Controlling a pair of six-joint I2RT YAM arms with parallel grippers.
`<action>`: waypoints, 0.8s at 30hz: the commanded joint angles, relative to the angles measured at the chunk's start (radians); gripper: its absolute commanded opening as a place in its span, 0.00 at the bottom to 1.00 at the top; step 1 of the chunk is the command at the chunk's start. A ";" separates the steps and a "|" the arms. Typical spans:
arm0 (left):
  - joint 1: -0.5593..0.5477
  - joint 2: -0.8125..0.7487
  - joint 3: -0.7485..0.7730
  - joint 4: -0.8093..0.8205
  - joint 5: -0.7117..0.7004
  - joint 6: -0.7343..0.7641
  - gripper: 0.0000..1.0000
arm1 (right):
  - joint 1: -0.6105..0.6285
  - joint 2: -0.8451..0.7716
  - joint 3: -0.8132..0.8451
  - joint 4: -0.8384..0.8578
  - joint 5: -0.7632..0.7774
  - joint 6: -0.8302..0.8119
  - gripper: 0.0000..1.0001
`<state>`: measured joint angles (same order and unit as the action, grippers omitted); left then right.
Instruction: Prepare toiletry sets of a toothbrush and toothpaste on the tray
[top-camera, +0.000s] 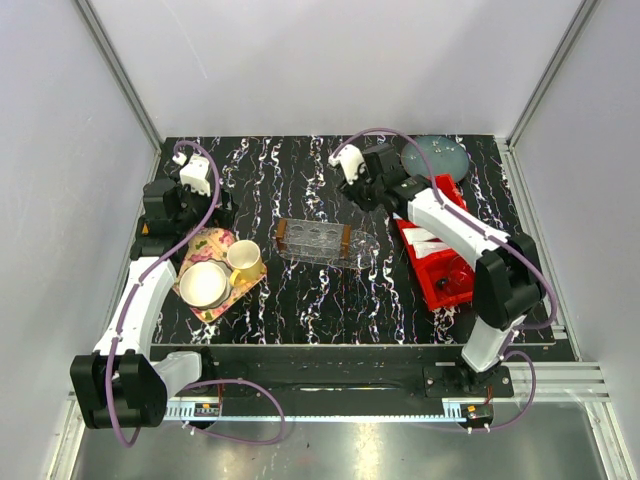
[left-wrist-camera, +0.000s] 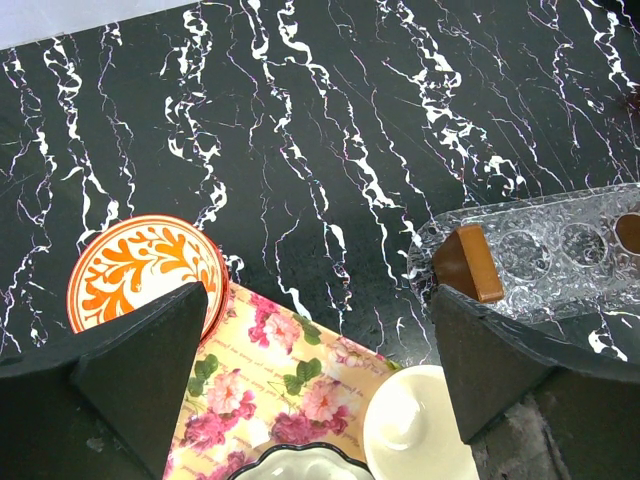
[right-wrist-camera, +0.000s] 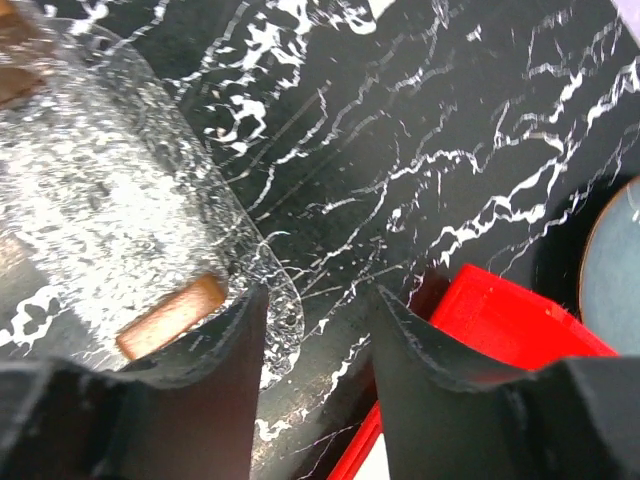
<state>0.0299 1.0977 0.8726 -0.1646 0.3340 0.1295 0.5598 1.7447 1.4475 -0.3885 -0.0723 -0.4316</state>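
Note:
The clear ribbed tray (top-camera: 318, 243) with brown end handles lies mid-table and holds nothing; it also shows in the left wrist view (left-wrist-camera: 560, 250) and in the right wrist view (right-wrist-camera: 100, 200). White toothpaste tubes (top-camera: 426, 241) lie in the red bin (top-camera: 445, 275). I cannot make out the toothbrush in any view. My left gripper (top-camera: 190, 212) (left-wrist-camera: 320, 370) is open and empty above the flowery tray. My right gripper (top-camera: 372, 195) (right-wrist-camera: 320, 360) is open and empty, hovering between the clear tray's right end and the red bin (right-wrist-camera: 500, 320).
A flowery pink-yellow tray (top-camera: 215, 285) (left-wrist-camera: 290, 360) at the left carries a white bowl (top-camera: 204, 284) and a yellow cup (top-camera: 244, 259). An orange patterned plate (left-wrist-camera: 140, 265) lies behind it. A grey-blue plate (top-camera: 437, 157) sits at the back right.

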 joint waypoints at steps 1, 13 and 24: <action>-0.001 -0.002 -0.007 0.060 0.020 -0.002 0.99 | -0.050 0.047 0.036 0.016 0.011 0.080 0.48; -0.001 -0.018 -0.020 0.060 0.017 -0.001 0.99 | -0.067 0.156 0.040 0.031 -0.043 0.116 0.39; -0.002 -0.013 -0.023 0.060 0.014 0.002 0.99 | -0.067 0.182 0.036 0.031 -0.116 0.125 0.38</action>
<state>0.0299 1.0966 0.8566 -0.1627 0.3351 0.1303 0.4908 1.9171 1.4490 -0.3866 -0.1406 -0.3229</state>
